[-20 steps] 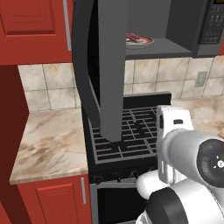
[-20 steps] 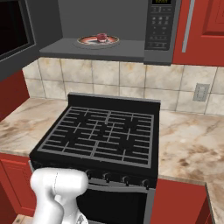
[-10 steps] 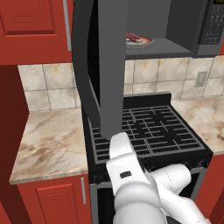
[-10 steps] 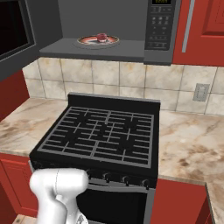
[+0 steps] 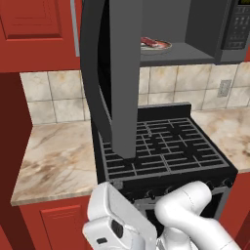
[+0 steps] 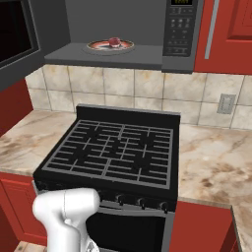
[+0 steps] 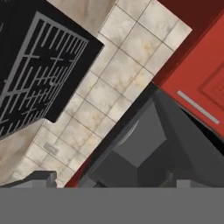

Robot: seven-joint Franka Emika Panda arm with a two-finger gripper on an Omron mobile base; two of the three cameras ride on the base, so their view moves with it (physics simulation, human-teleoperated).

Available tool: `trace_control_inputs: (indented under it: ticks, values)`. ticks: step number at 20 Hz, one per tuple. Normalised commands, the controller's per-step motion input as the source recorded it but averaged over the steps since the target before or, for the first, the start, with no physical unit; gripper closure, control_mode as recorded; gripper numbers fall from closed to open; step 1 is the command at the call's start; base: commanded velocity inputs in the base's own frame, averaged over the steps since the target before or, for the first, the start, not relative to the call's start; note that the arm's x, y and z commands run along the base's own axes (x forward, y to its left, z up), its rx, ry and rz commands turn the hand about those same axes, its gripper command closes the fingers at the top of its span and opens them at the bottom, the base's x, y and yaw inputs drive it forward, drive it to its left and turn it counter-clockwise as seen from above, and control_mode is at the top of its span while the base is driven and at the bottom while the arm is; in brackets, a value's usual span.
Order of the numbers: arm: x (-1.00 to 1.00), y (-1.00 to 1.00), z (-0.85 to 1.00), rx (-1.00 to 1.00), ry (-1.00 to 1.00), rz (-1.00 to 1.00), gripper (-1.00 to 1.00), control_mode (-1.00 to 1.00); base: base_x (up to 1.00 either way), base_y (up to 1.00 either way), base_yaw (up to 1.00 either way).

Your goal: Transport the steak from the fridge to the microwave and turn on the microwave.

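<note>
Steak (image 6: 114, 41) lies on a round plate (image 6: 96, 47) inside my open microwave (image 6: 179, 29), near the middle of the cavity floor; from the right base view it reads as a small dark-red lump, while the left base view shows it as a flatter red slab (image 5: 149, 42) partly hidden behind the swung-out door (image 5: 119, 73). That door hangs over the stove (image 6: 113, 150) grates in the left base view. The keypad (image 6: 179, 27) sits at the cavity's right. My hand view looks up at the tiled wall (image 7: 109, 78), the stove and the microwave's underside. My fingertips (image 7: 41, 178) barely show, so I cannot tell their spacing. The steak sits well above and away from my hand.
</note>
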Motion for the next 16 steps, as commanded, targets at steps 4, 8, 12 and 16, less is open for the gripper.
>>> trace_control_inputs:
  ticks: [4,8,12,16]
  values:
    - [0.2,0.27,-0.43,-0.02,-0.14,-0.07,-1.0,-1.0,0.0,0.0,0.0]
    - [0.35,0.37,-0.35,0.0,-0.09,-0.12,-1.0,-1.0,0.0,0.0,0.0]
    - [0.45,0.39,-0.22,0.0,-0.05,-0.13,-1.0,-1.0,0.0,0.0,0.0]
    - [0.42,0.41,-0.02,0.0,-0.01,-0.15,-1.0,-1.0,0.0,0.0,0.0]
